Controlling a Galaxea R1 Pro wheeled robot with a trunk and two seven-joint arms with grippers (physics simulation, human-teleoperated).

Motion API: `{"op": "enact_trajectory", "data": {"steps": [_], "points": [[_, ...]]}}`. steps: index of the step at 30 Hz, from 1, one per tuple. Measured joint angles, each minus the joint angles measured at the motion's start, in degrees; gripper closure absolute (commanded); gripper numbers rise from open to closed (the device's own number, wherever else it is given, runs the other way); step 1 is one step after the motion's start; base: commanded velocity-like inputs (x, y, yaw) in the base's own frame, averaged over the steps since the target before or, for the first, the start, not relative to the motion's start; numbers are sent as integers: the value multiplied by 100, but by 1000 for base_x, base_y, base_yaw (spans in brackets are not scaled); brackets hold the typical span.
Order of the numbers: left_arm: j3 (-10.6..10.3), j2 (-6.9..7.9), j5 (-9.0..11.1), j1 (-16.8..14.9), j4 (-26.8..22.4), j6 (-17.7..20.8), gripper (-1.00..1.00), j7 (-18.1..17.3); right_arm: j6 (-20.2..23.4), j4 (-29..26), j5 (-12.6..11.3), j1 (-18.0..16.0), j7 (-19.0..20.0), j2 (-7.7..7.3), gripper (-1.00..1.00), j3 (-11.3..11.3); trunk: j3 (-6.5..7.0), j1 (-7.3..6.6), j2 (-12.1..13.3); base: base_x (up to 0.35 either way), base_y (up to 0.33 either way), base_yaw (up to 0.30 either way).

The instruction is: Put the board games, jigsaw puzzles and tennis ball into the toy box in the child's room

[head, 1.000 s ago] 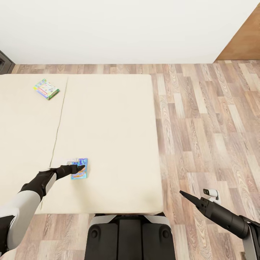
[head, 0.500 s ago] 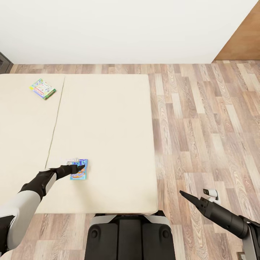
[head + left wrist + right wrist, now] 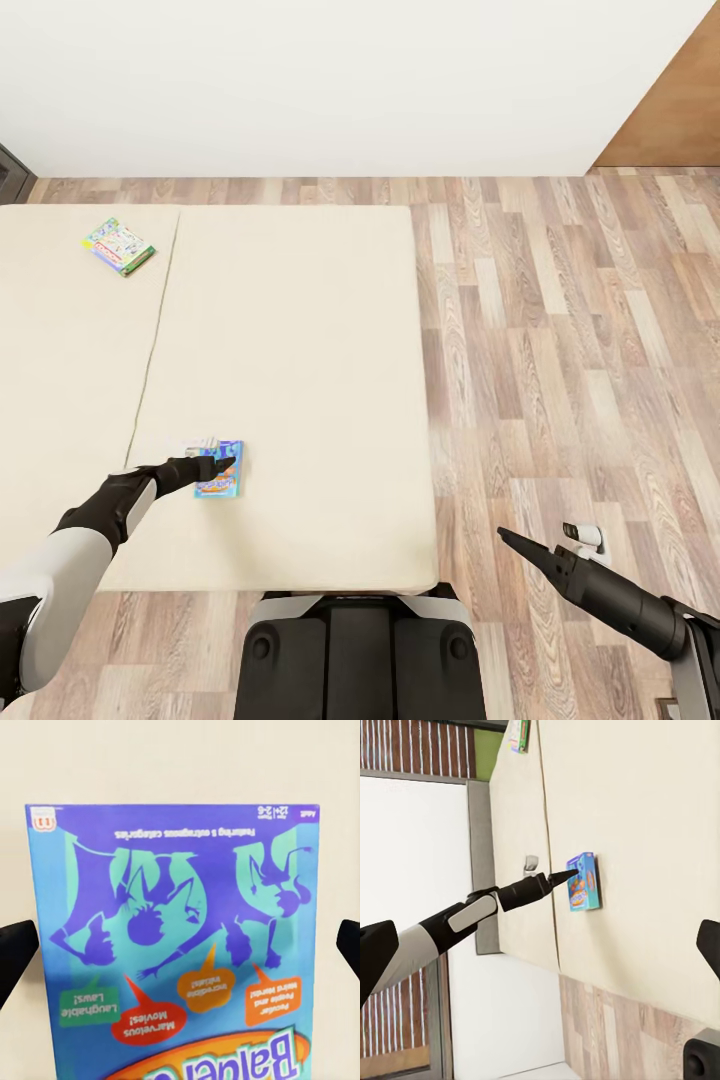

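The blue board game (image 3: 221, 470) with purple figures lies flat on the bed (image 3: 300, 330), near its front edge. My left gripper (image 3: 216, 465) hovers right over this game. Seen from the left wrist, the blue board game (image 3: 176, 937) lies between the two dark fingertips (image 3: 16, 952), which are spread wide, so my left gripper (image 3: 180, 945) is open. A pale green board game (image 3: 119, 246) rests on the far left pad. My right gripper (image 3: 512, 541) hangs open over the floor, right of the bed, holding nothing.
The bed is two cream pads with a seam (image 3: 150, 350) between them. Wood-plank floor (image 3: 570, 350) runs to the right of the bed. A white wall (image 3: 330, 80) lies behind it and a brown panel (image 3: 680, 110) stands at the far right. My base (image 3: 355, 655) sits against the bed's front edge.
Between one second and half a second ago the camera shifted and the bed slid left in the picture, while the blue game stayed under my left gripper. Since then nothing has changed.
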Motion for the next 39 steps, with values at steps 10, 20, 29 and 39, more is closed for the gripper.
{"op": "enact_trajectory", "data": {"steps": [10,20,29,39], "points": [[-1,0,-2,-1,2,1,-100,0,1,1,1,1,-4,0,-100,-2,0,0,0,0,-140,0],[-7,-5,-3,0,1,1,-100,0,1,4,1,1,3,2,-100,-2,0,0,0,0,-182,0],[-7,-2,-3,0,1,2,-100,1,1,4,8,0,5,9,-100,1,0,0,0,0,-171,0],[-3,0,-2,0,0,2,-100,0,2,7,-4,0,-83,4,-100,1,0,0,0,0,-16,0]]}}
